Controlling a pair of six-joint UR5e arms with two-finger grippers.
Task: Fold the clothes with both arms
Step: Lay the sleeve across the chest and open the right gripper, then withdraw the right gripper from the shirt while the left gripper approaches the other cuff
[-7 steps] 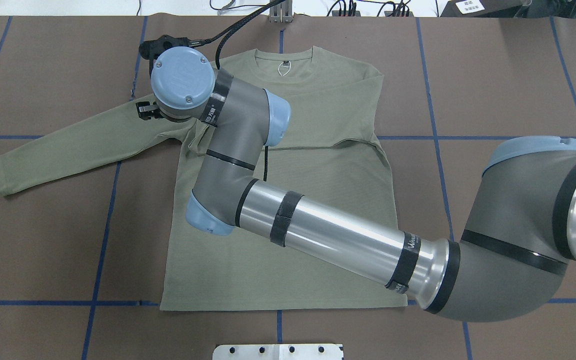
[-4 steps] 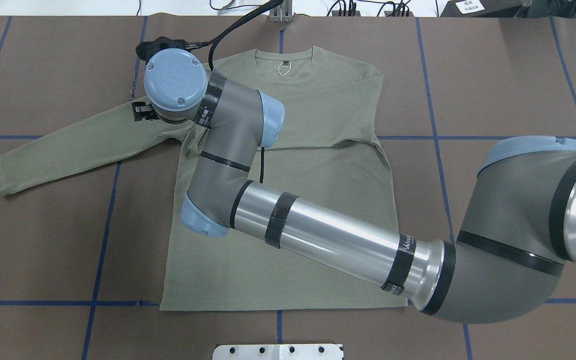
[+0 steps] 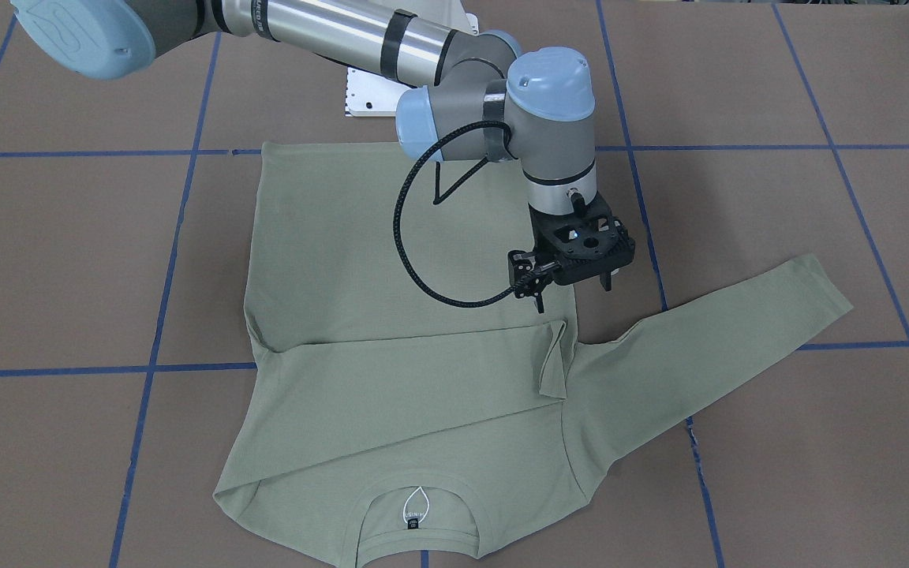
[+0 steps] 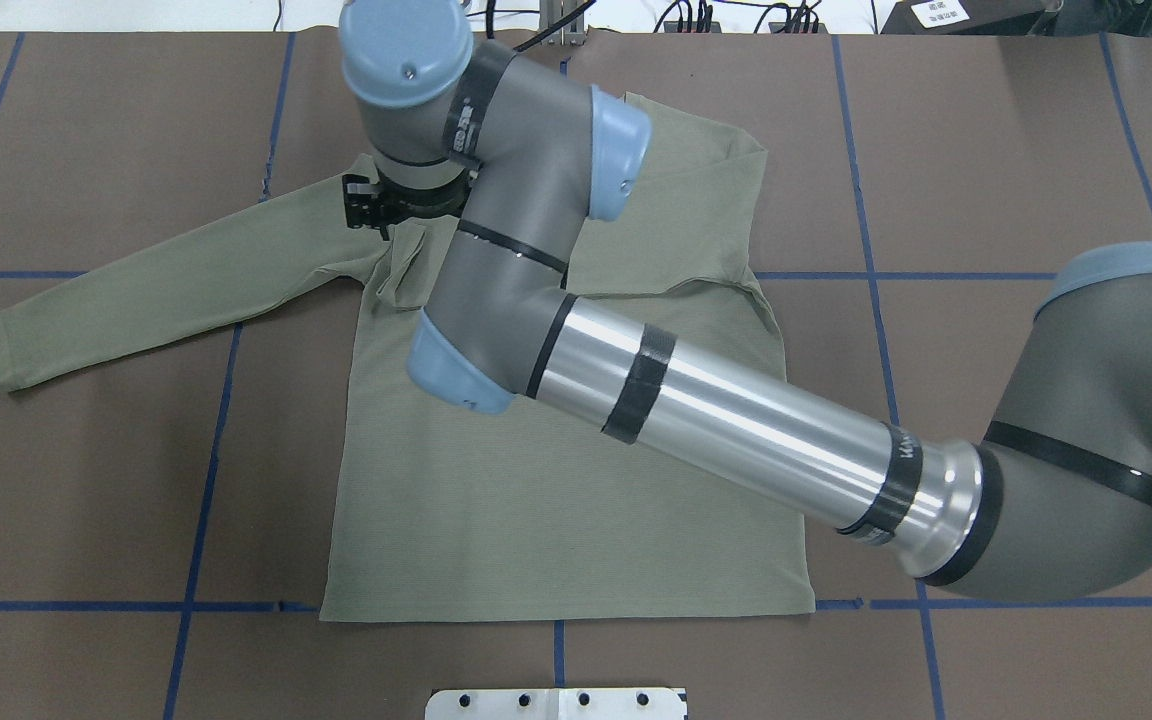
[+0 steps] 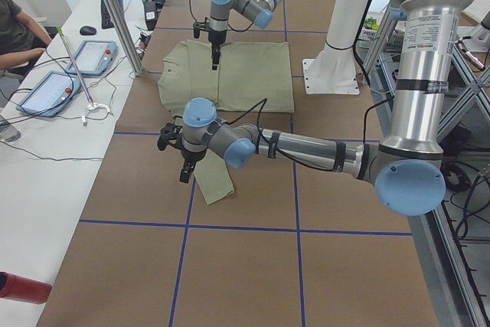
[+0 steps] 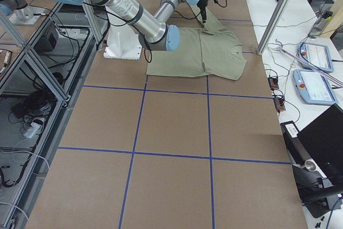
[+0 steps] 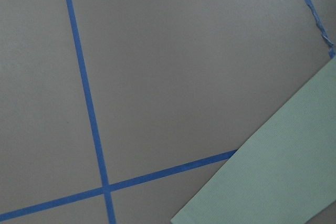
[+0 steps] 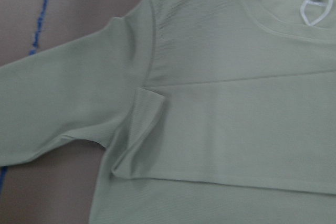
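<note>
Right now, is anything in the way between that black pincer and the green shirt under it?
Nothing visible. The right pincer hangs open above the shirt near its armpit fold, with only air between them.

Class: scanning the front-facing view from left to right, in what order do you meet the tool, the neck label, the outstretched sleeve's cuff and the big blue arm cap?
blue arm cap → neck label → right tool → sleeve cuff

brown table [image 4: 1036, 150] | blue tape lines [image 4: 86, 605] | white pedestal [image 5: 329, 78] | two tablets [image 5: 96, 55] | seated person [image 5: 11, 24]
</note>
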